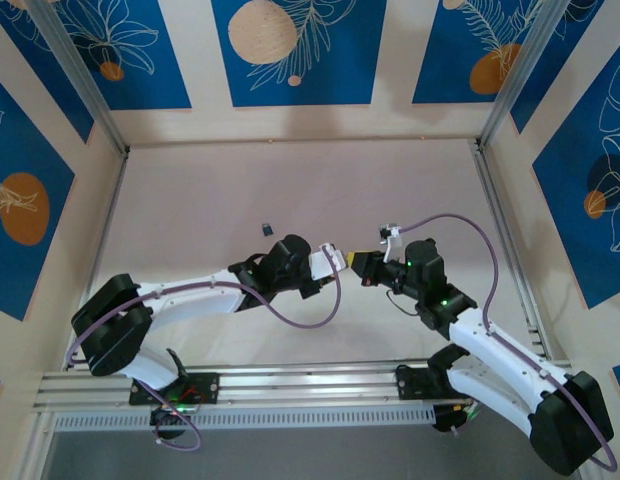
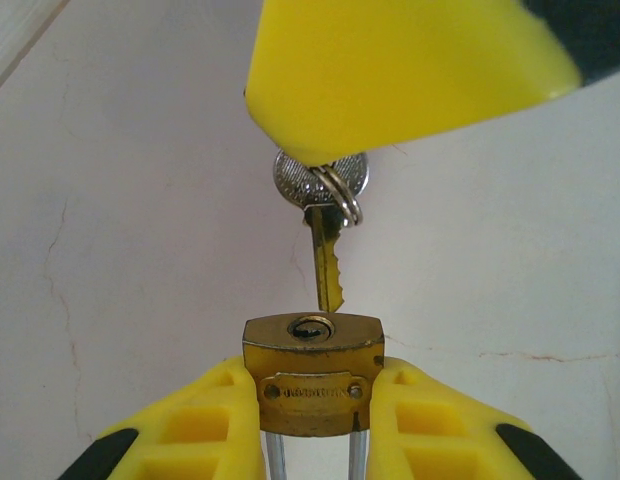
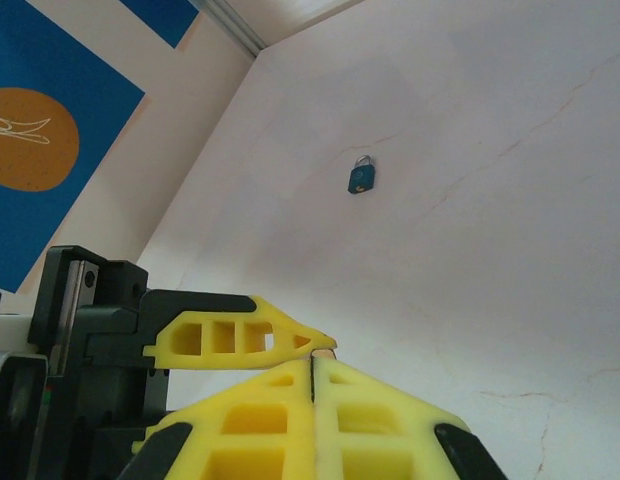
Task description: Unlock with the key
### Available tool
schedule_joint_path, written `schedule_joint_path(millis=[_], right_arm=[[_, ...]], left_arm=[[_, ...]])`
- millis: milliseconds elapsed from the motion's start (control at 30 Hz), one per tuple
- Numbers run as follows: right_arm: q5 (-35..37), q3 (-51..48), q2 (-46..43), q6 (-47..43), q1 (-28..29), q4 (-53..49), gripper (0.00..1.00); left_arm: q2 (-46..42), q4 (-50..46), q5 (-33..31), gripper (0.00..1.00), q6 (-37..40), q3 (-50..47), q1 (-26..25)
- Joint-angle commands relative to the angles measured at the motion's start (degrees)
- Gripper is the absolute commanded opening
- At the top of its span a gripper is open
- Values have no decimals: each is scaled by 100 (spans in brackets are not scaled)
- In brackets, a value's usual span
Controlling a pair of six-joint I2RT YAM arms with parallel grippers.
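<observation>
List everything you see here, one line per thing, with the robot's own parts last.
brass padlock: one, brass, clamped between the left gripper's fingers, keyhole facing the key
key: one, silver head and yellowish blade, pinched by the right gripper, tip just above the keyhole and not yet in it
key ring: one, silver, looped through the key's head
blue padlock: one, blue, lying on the table beyond the grippers, apart from both
table: one, pale pinkish white, under everything
left gripper: one, yellow fingers, shut on the brass padlock
right gripper: one, yellow fingers, shut on the key
</observation>
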Motion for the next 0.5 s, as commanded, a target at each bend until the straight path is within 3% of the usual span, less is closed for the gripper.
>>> schedule_joint_path(millis=[0, 467], right_arm=[[-131, 87, 59, 53, 30, 182, 0], [62, -11, 163, 54, 69, 213, 0]], left_arm=[[-2, 78, 43, 16, 82, 188, -60], [-43, 108, 73, 16, 13, 161, -59]])
